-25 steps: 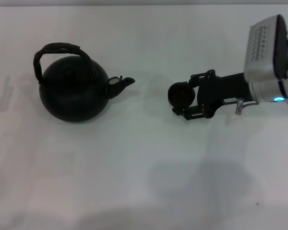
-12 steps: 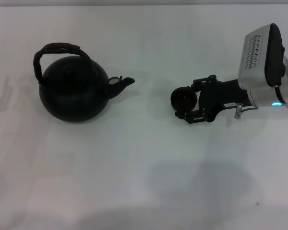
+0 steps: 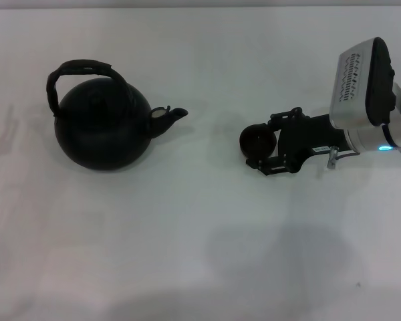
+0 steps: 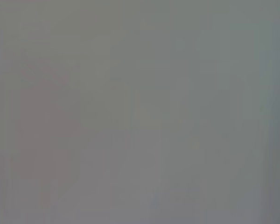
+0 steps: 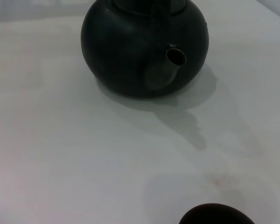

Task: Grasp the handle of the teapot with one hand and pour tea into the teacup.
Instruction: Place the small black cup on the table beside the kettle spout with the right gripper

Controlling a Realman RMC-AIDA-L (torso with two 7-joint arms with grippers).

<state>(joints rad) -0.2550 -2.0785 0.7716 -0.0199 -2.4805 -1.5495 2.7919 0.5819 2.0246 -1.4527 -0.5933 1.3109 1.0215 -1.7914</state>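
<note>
The matte black teapot (image 3: 101,130) stands at the left of the white table, its spout (image 3: 170,116) pointing right. Its arched handle (image 3: 80,70) rises over the top. My right gripper (image 3: 263,143) reaches in from the right and is shut on the small dark teacup (image 3: 256,141), a short way right of the spout. In the right wrist view the teapot (image 5: 144,42) fills the top with its spout (image 5: 170,65) facing the camera, and the teacup (image 5: 217,215) shows at the lower edge. The left gripper is out of view.
The white table (image 3: 200,254) stretches bare in front of the pot and cup. Only a flat grey blur appears in the left wrist view.
My right gripper has lowered slightly toward the table, carrying the teacup with it. The teapot has not moved.
</note>
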